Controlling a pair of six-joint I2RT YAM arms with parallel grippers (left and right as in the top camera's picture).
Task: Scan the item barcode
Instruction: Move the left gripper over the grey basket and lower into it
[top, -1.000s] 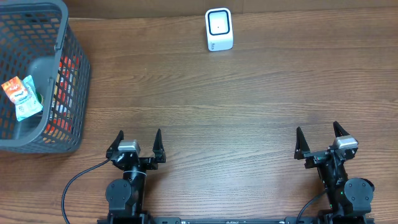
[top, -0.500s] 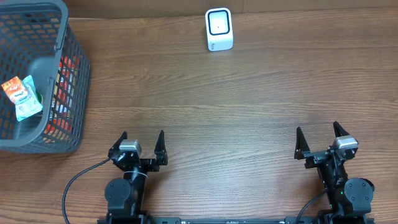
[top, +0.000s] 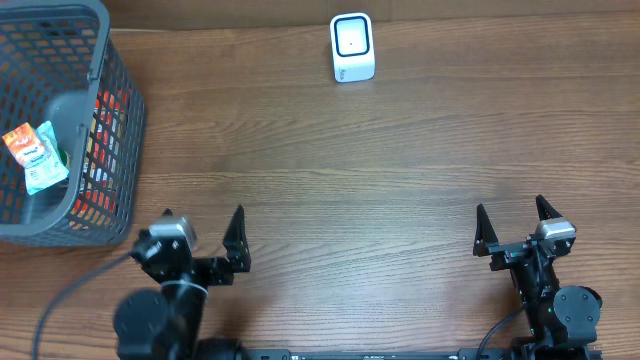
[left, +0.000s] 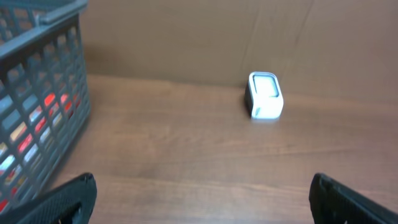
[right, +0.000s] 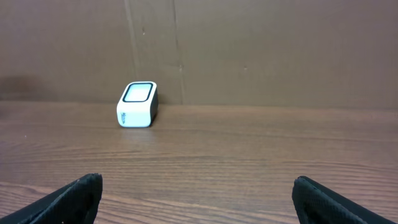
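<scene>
The white barcode scanner (top: 352, 47) stands upright at the far middle of the table, and both wrist views show it (left: 265, 95) (right: 137, 104). An orange-and-white packet (top: 33, 155) lies in the grey mesh basket (top: 122, 140) at the far left, with red items under it. My left gripper (top: 201, 213) is open and empty near the front edge, just right of the basket. In the left wrist view the gripper (left: 202, 180) frames bare wood. My right gripper (top: 510, 205) (right: 198, 179) is open and empty at the front right.
The basket's mesh wall (left: 43, 124) stands close on the left of my left gripper. A brown cardboard wall (right: 249, 50) runs behind the scanner. Bare wood table (top: 380, 170) lies between the grippers and the scanner.
My left arm has moved left toward the basket and looks larger in the overhead view. The right arm, scanner and basket have not moved.
</scene>
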